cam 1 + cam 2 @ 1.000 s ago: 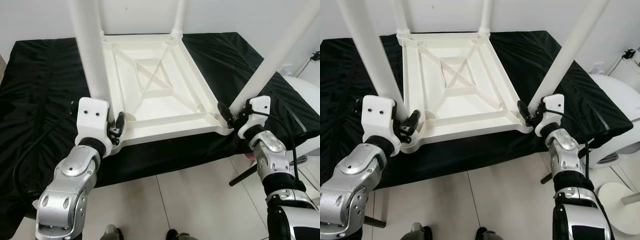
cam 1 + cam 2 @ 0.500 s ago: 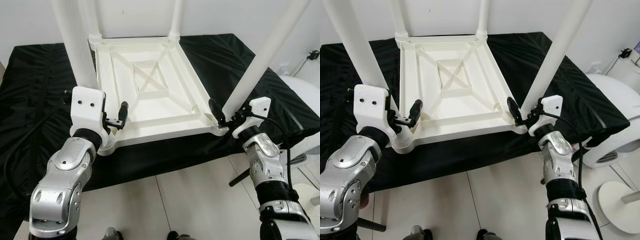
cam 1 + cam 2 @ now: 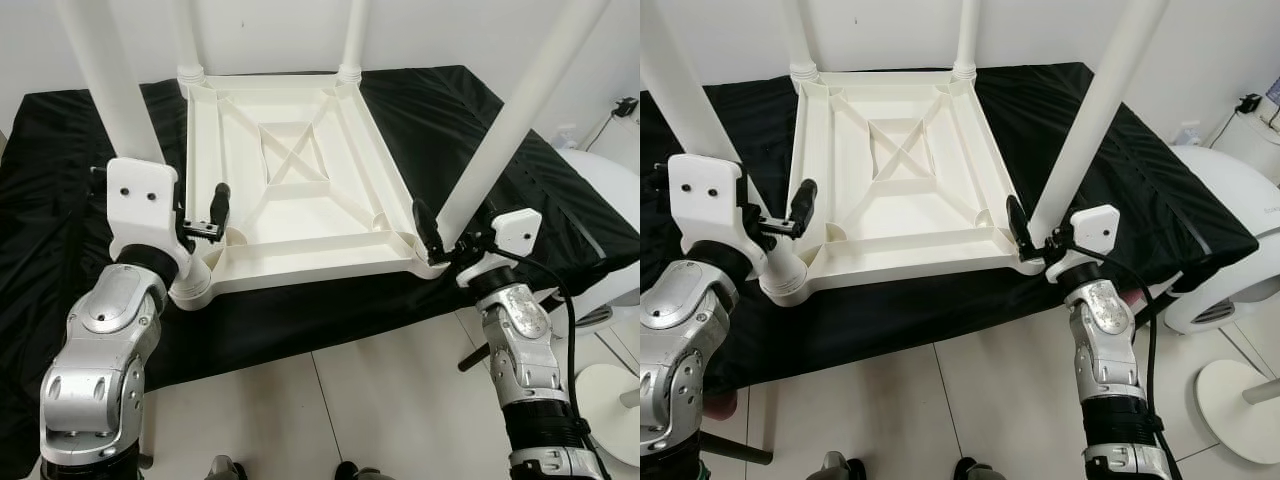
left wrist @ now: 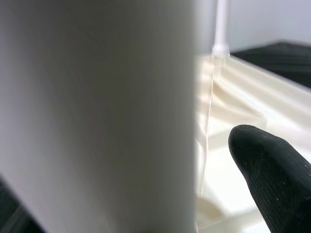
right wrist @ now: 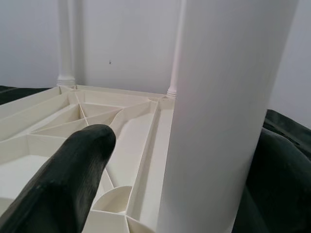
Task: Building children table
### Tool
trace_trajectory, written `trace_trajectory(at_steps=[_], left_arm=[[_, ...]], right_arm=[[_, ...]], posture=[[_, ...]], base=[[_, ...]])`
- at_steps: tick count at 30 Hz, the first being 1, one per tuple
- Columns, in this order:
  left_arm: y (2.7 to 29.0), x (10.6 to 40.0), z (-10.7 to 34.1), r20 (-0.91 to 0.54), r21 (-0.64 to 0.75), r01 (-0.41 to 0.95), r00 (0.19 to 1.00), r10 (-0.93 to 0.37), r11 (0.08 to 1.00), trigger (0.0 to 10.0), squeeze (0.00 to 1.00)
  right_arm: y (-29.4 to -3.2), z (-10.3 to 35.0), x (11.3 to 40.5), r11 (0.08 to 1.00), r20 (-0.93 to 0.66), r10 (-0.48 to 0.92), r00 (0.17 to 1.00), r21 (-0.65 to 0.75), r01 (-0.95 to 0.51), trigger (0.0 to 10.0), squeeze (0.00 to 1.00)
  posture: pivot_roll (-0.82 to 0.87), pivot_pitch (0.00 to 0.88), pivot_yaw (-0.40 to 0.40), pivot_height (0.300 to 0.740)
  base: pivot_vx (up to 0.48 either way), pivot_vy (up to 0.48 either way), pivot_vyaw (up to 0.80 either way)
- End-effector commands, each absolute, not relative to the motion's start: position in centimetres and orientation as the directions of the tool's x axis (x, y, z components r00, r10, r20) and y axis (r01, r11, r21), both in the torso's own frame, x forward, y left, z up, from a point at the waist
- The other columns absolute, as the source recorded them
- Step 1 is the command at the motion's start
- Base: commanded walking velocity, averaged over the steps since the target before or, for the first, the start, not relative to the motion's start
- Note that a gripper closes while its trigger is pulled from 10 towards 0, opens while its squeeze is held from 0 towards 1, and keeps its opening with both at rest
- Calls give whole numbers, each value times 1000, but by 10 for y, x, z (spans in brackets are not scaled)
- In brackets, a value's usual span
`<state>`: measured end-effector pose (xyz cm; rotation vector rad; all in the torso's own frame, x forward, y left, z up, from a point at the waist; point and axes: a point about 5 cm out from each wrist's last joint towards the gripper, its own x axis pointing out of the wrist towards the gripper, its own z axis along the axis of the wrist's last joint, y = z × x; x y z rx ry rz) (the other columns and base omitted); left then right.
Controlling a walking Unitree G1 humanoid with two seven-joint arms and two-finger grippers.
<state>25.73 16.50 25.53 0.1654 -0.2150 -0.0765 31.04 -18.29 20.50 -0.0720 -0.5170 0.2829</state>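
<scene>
Lying upside down on the black-draped worktop (image 3: pixel 60 150), the white children table (image 3: pixel 300 200) shows its ribbed underside w/ an X-brace at centre; four white legs rise from its corners.

Far legs: far-left leg (image 3: pixel 184 40) and far-right leg (image 3: pixel 353 35), both seated in corner sockets at the wall side.

Near-left leg (image 3: pixel 105 70): stands in the near-left corner socket, just off the worktop's front edge. Left gripper (image 3: pixel 190 232) sits at its base, white wrist housing against the leg's outer side; one black finger shows on the inner side above the tabletop rim. Fingers spread around the leg, one per side (the left wrist view shows a gap between leg and fingertip (image 4: pixel 272 170), so not clamped).

Near-right leg (image 3: pixel 510 115): tilted outward to the robot's right, foot in the near-right corner socket. Right gripper (image 3: pixel 445 240) is at its base, one finger on the inner side, housing on the outer. Fingers likewise straddle the leg, released; the right wrist view has a finger (image 5: pixel 73 174) beside the leg, apart from it.

Floor (image 3: pixel 380 390): pale tiles below the worktop.
</scene>
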Motion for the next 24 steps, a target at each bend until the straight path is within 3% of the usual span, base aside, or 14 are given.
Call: trace_trajectory(at_steps=[1,12,24], left_arm=[[162,254,248,184,193,70,977,-106,979,10000,0],[154,242,235,107,169,193,971,-212,967,10000,0],[173,223,224,66,181,120,989,-134,976,10000,0]], right_arm=[[-181,199,307,961,451,277,848,-142,-238,10000,0],[-186,200,297,987,474,162,865,-86,-138,10000,0],[-168,189,279,989,439,150,886,-58,-139,10000,0]], posture=[[2,183,-8,740],[8,193,5,740],[27,194,2,740]], base=[[0,0,0],[0,0,0],[0,0,0]])
